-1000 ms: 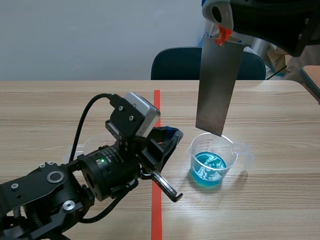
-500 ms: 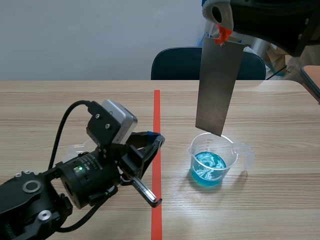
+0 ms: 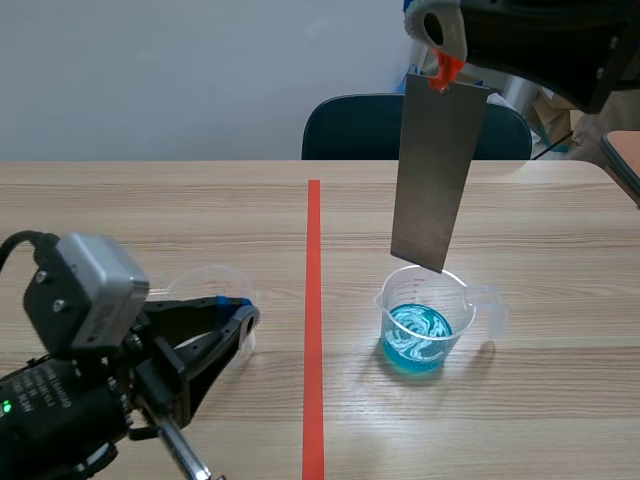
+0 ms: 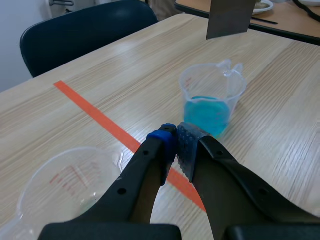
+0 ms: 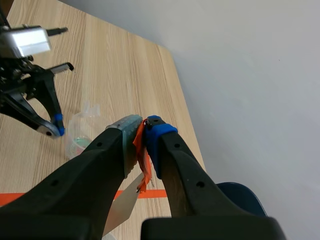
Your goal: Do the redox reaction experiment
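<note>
scene view: the left gripper (image 3: 243, 318), fingers closed on nothing, sits low beside an empty clear beaker (image 3: 197, 279); past the red tape line (image 3: 314, 300), a grey metal plate (image 3: 437, 170) hangs over the blue-liquid beaker (image 3: 420, 322), pinched in the right gripper (image 3: 441, 66).

Empty cup (image 3: 200, 283) half hidden behind left arm (image 3: 70, 400)

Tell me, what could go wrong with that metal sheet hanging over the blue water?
The right pincer pinches the metal sheet only by a small orange tab, so the sheet might slip and splash. It hangs tilted above the cup of blue liquid. Lowered off-centre, it could knock the rim and tip the cup.
</note>
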### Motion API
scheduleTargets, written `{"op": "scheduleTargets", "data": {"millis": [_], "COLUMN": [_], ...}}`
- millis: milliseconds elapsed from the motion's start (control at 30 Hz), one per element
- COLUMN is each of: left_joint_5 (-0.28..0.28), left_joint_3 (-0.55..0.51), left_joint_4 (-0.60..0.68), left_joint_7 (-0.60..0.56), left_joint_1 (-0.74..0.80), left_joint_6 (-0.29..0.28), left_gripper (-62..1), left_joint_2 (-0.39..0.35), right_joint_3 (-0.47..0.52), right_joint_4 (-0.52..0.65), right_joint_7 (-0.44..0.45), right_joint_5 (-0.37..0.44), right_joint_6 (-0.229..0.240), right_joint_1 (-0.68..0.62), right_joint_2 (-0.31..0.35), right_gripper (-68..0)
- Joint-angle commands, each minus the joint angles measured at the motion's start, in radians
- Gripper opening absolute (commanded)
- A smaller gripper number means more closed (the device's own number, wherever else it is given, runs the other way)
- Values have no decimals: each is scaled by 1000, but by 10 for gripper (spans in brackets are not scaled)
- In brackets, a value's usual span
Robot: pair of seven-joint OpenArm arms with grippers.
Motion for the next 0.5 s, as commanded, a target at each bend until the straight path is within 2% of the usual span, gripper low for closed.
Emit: {"op": "scheduleTargets", "data": {"millis": [0, 67, 233, 467], "left_joint_5": [-13, -43, -59, -58], "left_joint_3": [-16, -44, -124, -202], "left_joint_4": [21, 31, 47, 47], "left_joint_7": [-38, -67, -130, -261], "left_joint_1": [39, 89, 216, 357], "left_joint_6": [10, 28, 44, 43], "left_gripper": [-567, -510, -261, -69], "left_joint_2": [-13, -30, -61, -96], "right_joint_3": [10, 10, 10, 10], "right_joint_4": [13, 13, 13, 13], "right_joint_7": [8, 8, 8, 8], "right_joint_5": [11, 11, 11, 11], "right_joint_6": [6, 6, 6, 6], "right_joint_1": [11, 11, 11, 11], "right_joint_2": [5, 5, 5, 5], "right_gripper": [-669, -669, -669, -669]}}
